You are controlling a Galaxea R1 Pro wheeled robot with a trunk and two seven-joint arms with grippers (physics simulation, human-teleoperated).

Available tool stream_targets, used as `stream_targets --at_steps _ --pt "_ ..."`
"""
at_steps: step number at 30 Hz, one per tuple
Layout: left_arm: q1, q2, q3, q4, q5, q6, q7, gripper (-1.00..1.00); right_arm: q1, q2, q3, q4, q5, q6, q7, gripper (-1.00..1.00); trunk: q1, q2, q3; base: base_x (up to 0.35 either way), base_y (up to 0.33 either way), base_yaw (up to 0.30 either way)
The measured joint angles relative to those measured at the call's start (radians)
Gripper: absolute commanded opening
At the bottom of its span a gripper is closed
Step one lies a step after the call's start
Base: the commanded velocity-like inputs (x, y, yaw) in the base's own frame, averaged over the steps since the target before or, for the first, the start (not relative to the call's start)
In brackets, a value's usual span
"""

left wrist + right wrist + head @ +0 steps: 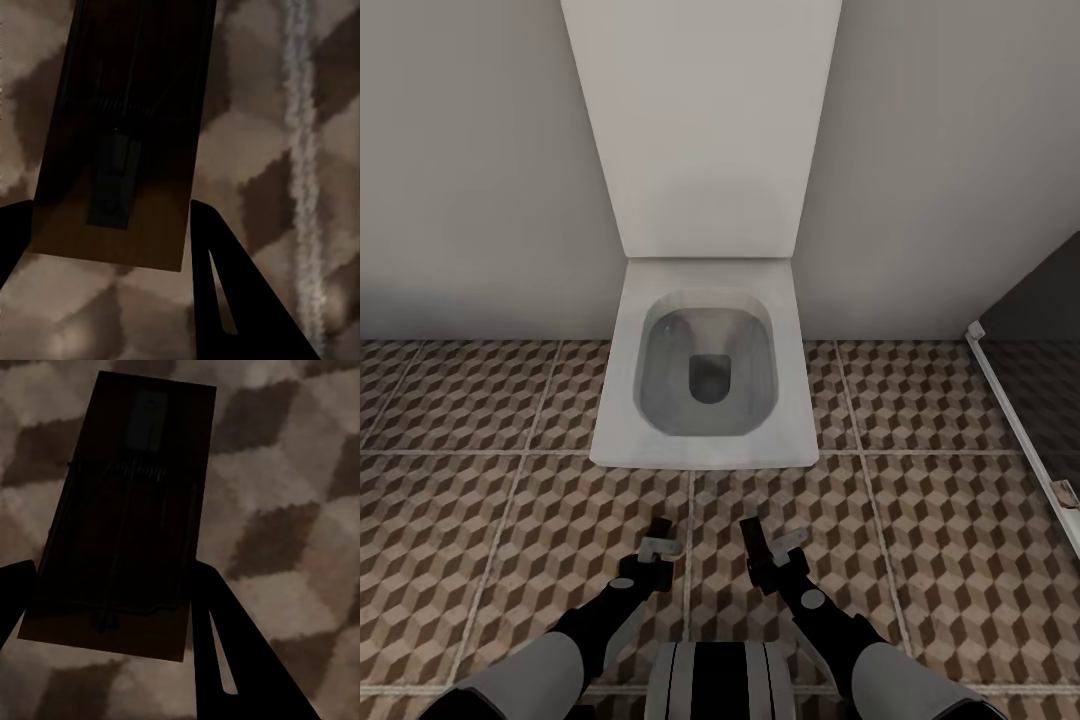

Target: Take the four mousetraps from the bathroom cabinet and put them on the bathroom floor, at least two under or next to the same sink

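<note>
Brown wooden mousetraps (112, 150) (120, 510) sitting clamped in left end effector (657, 546) and right end effector (768, 548) | hovering over bathroom floor (920, 520) facing toilet (705, 370) | risking placement away from sink, or slipping.

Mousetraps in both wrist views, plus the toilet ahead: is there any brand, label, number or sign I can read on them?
No readable text anywhere.
Mousetrap in the left gripper: bare brown wood with dark wire, no print visible.
Mousetrap in the right gripper: very dark, no lettering can be made out.
Toilet: plain white, no logo.
Bathroom floor: cube pattern only, no markings.
</note>
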Motion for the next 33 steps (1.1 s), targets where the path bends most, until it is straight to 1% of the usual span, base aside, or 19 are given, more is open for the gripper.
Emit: stream_targets --at_steps 33 --pt "-0.001 -0.001 0.000 0.002 0.000 0.001 0.000 -1.00 0.000 0.001 0.001 0.000 0.001 0.000 0.000 -1.00 0.000 0.000 0.000 0.000 0.000 0.000"
